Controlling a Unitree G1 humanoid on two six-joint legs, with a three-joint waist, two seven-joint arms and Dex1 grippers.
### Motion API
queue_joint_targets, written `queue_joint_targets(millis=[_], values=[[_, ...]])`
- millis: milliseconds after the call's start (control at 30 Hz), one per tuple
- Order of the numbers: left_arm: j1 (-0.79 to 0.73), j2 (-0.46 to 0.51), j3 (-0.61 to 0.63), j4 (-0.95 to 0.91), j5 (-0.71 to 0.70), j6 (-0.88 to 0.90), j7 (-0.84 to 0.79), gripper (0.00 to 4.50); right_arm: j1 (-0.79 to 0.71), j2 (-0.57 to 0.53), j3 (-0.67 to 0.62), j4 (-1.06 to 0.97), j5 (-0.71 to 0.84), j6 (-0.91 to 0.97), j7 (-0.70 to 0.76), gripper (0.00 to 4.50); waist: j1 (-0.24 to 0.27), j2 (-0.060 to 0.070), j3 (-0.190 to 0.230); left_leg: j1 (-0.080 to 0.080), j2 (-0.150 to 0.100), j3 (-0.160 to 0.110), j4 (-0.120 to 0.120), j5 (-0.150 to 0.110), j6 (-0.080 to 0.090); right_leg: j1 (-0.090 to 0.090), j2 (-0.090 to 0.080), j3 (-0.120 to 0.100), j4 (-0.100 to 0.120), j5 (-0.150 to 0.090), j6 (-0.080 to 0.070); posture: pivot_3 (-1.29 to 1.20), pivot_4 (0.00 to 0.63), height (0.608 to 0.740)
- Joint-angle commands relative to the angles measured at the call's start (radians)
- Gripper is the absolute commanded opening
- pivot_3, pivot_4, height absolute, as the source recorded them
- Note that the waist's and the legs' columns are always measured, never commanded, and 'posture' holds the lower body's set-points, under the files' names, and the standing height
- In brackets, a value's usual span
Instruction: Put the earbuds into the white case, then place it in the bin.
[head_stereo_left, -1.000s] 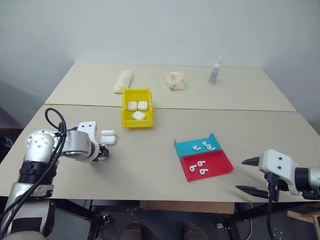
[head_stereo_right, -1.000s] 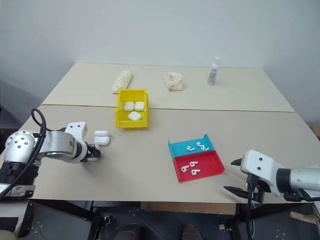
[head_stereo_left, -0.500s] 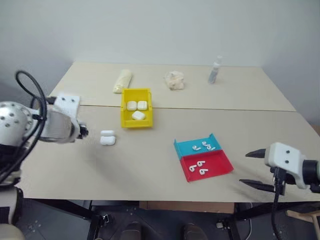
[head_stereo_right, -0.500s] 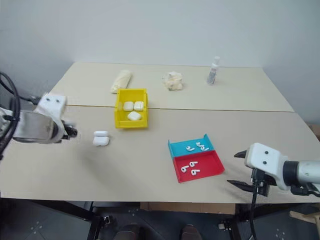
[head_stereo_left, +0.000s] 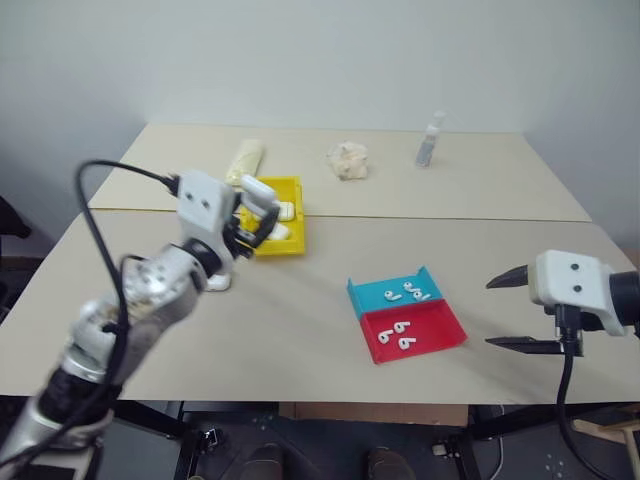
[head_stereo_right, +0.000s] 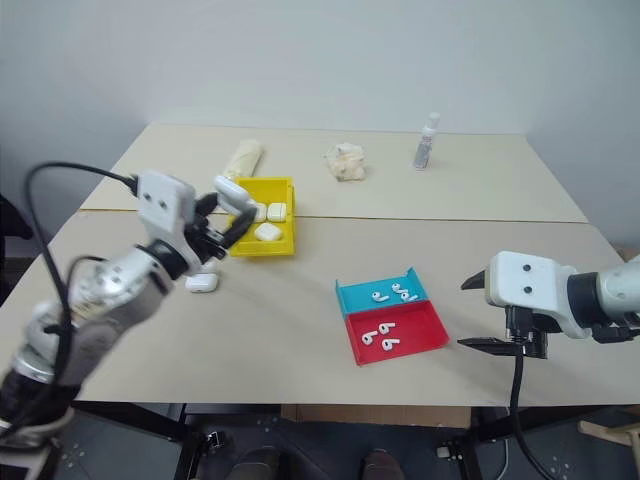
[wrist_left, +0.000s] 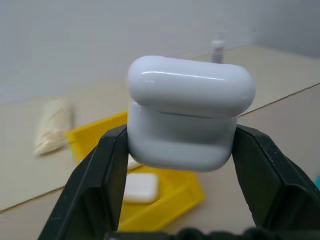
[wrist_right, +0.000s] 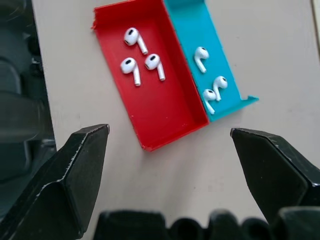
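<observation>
My left gripper is shut on a white case, held in the air just in front of the yellow bin. Up close, the case sits between both black fingers, its lid sitting slightly askew. Three more white cases lie in the bin. Another case rests on the table beside my left arm. Earbuds lie in the red tray and the blue tray. My right gripper is open, to the right of the trays, with nothing between its fingers.
A small clear bottle, a crumpled pale wad and a pale bag stand on the far table. The blue tray and red tray lie side by side right of centre. A seam runs between the two tables.
My left arm has swung up and to the right, from the table's left side to the front of the bin, its wrist turning over. My right gripper has risen a little.
</observation>
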Motion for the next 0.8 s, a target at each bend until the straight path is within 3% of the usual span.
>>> queue_joint_targets(millis=[33,133,267,433,600,700,767,800], values=[[0.050,-0.097,-0.014,0.090,0.107,-0.256,-0.213,2.84,-0.102,-0.027,0.083,-0.018,0.004,0.011,0.037,4.50,0.000,0.000,0.000,-0.001,0.000,-0.001,0.000,0.000,0.000,0.000,0.000,-0.001,0.000,0.000,0.000,0.00,0.150,0.740],[0.114,-0.174,-0.027,0.189,0.143,-0.465,-0.436,2.84,-0.242,0.003,0.195,-0.028,-0.008,0.058,0.038,4.50,-0.004,0.001,-0.001,-0.001,0.000,0.000,0.002,-0.001,0.002,-0.001,0.000,0.000,0.001,0.000,0.000,0.00,0.150,0.740],[0.162,-0.214,-0.006,0.278,0.133,-0.573,-0.633,2.84,-0.352,0.038,0.326,-0.051,-0.033,0.113,0.069,4.50,-0.003,0.001,-0.001,-0.005,0.001,-0.001,0.004,-0.002,0.003,-0.005,0.000,0.000,0.002,0.000,0.000,0.00,0.150,0.740],[0.209,-0.238,0.028,0.336,0.114,-0.611,-0.762,2.84,-0.474,0.135,0.513,-0.030,-0.131,0.198,0.076,4.50,-0.003,0.001,-0.001,-0.007,0.001,-0.001,0.005,-0.002,0.004,-0.008,0.000,0.001,0.005,0.000,0.001,0.00,0.150,0.740],[0.233,-0.234,0.056,0.356,0.110,-0.623,-0.887,2.84,-0.554,0.202,0.622,-0.001,-0.238,0.201,0.084,4.50,-0.003,0.002,-0.001,-0.009,0.001,-0.001,0.005,-0.002,0.004,-0.012,0.000,0.001,0.006,0.000,0.001,0.00,0.150,0.740],[0.242,-0.239,0.071,0.334,0.132,-0.582,-0.871,2.84,-0.565,0.226,0.660,0.004,-0.286,0.173,0.096,3.94,-0.002,0.002,-0.001,-0.009,0.001,-0.001,0.005,-0.002,0.004,-0.011,0.000,0.000,0.006,0.000,0.001,0.00,0.150,0.740],[0.245,-0.244,0.075,0.322,0.150,-0.575,-0.857,2.84,-0.563,0.240,0.686,0.009,-0.324,0.149,0.098,3.31,-0.002,0.002,-0.001,-0.009,0.001,-0.001,0.005,-0.002,0.004,-0.011,0.000,0.000,0.006,0.000,0.001,0.00,0.150,0.740],[0.247,-0.248,0.076,0.315,0.156,-0.575,-0.852,2.84,-0.561,0.245,0.698,0.015,-0.346,0.131,0.096,3.31,-0.003,0.002,-0.001,-0.009,0.001,-0.001,0.005,-0.002,0.004,-0.011,0.000,0.000,0.006,0.000,0.001,0.00,0.150,0.740]])
